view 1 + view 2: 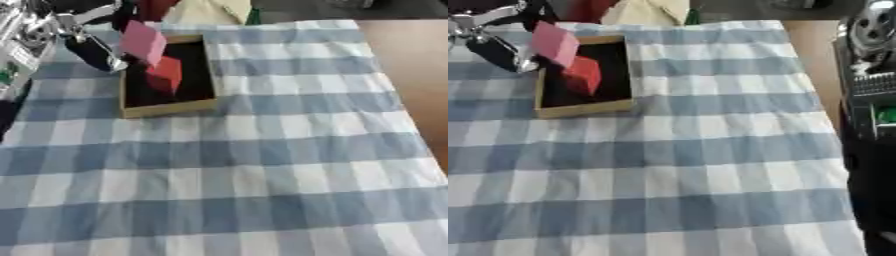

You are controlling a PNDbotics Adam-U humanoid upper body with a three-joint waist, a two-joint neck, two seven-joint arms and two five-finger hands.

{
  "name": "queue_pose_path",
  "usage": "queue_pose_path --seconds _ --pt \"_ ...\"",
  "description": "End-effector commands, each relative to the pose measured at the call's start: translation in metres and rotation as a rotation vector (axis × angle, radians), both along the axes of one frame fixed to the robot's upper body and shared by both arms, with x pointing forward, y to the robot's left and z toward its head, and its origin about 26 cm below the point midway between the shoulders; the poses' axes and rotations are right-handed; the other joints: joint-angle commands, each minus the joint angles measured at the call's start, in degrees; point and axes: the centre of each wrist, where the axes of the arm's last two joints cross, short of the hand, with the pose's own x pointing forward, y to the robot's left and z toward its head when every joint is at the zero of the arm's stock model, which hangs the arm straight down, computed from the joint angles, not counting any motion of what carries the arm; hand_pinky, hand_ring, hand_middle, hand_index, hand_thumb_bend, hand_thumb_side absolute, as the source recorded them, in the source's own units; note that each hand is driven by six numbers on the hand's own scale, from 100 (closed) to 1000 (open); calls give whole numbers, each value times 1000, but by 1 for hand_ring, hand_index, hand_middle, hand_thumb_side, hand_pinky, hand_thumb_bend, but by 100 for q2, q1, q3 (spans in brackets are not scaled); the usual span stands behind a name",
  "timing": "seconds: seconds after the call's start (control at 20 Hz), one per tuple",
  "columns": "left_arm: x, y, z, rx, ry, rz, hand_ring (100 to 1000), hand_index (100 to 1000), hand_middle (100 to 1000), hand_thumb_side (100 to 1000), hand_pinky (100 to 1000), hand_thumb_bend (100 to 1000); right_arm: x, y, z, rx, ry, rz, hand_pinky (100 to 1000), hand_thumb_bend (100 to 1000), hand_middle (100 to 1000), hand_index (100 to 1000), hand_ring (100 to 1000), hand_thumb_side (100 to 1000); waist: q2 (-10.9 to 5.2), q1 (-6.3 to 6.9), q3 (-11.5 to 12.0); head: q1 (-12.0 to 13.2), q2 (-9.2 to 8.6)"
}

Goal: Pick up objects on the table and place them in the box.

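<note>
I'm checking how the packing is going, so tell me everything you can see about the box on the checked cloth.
The shallow tan cardboard box is an open rectangular tray with low walls and a dark inside. It sits flat on the blue and white checked cloth, toward the far left of the table. A red block lies inside it, and a pink block hangs tilted over its far left corner, next to the robot's left hand.

Checked cloth (pixel 262 175) lies open; box (pixel 166 107) far-left.
</note>
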Motion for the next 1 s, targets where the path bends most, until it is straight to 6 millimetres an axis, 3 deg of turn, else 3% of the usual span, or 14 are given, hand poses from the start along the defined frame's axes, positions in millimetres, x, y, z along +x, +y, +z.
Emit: queue_pose_path --seconds 0.05,0.2,0.5,0.6,0.75,1.0 --pt "4 9 15 -47 -8 29 548 565 480 254 633 100 -5 2 10 -2 -32 15 843 190 397 648 733 696 -82 15 -42 79 -138" --pt "7 13 19 -93 29 46 545 565 480 344 628 100 -4 2 11 0 -30 18 844 187 395 647 731 699 -27 23 -97 105 -173" --pt "8 16 25 -99 67 65 570 581 515 350 654 100 -3 2 10 3 -23 24 845 185 393 646 730 703 12 59 -183 131 -212" --pt "8 16 26 -91 66 69 603 626 561 347 685 100 -3 1 9 5 -19 23 845 185 392 646 729 706 12 69 -195 134 -205" --pt "8 16 27 -70 60 72 672 713 624 192 737 100 -2 1 8 7 -14 23 845 184 391 645 729 708 8 83 -205 138 -207" --pt "8 15 27 -14 42 62 747 772 684 100 772 100 -1 0 6 8 -7 21 846 181 389 643 728 711 -15 113 -226 141 -193"
